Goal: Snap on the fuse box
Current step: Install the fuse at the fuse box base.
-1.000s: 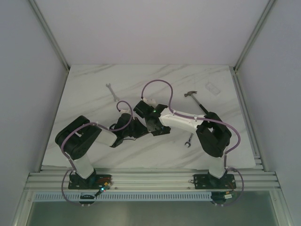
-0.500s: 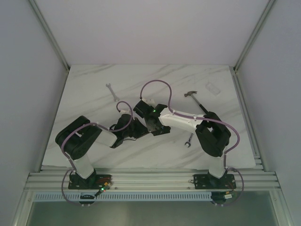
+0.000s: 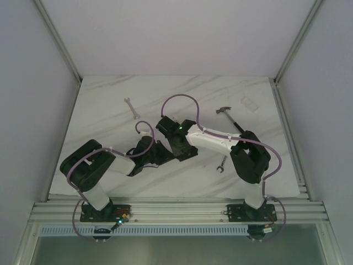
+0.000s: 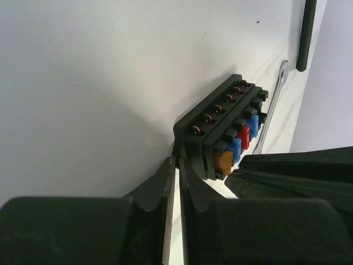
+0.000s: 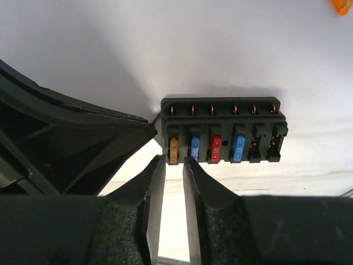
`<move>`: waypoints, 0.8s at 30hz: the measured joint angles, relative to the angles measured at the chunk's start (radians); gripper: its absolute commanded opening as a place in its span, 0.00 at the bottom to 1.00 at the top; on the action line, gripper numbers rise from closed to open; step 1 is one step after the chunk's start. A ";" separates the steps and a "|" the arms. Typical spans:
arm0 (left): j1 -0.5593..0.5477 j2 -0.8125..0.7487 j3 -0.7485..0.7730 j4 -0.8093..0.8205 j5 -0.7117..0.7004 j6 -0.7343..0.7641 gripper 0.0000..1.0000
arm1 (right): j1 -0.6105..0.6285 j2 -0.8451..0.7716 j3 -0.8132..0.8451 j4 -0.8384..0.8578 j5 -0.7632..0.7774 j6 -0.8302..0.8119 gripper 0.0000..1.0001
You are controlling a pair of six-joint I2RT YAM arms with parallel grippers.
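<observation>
The fuse box (image 5: 220,130) lies mid-tabletop (image 3: 110,127), at 1 o'clock from the right tool (image 5: 172,163) — released, tips slightly parted below it. The left tool (image 4: 177,163) is nearly clenched at its corner — I cannot tell whether it grips.

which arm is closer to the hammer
Right. The hammer lies with its handle running up to the black elbow of the right arm. The left arm stands on the other side of the table, well short of the hammer.
</observation>
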 measured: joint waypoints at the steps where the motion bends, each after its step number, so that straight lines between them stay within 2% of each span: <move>1: 0.000 -0.006 -0.002 -0.006 -0.002 0.000 0.22 | 0.000 0.000 0.010 -0.008 -0.004 -0.003 0.30; 7: 0.000 -0.062 -0.023 -0.055 -0.021 0.009 0.28 | 0.000 -0.008 0.060 -0.021 -0.009 -0.012 0.27; 24: 0.000 -0.056 0.005 -0.082 -0.025 0.027 0.31 | -0.014 0.033 0.087 -0.065 -0.011 -0.010 0.18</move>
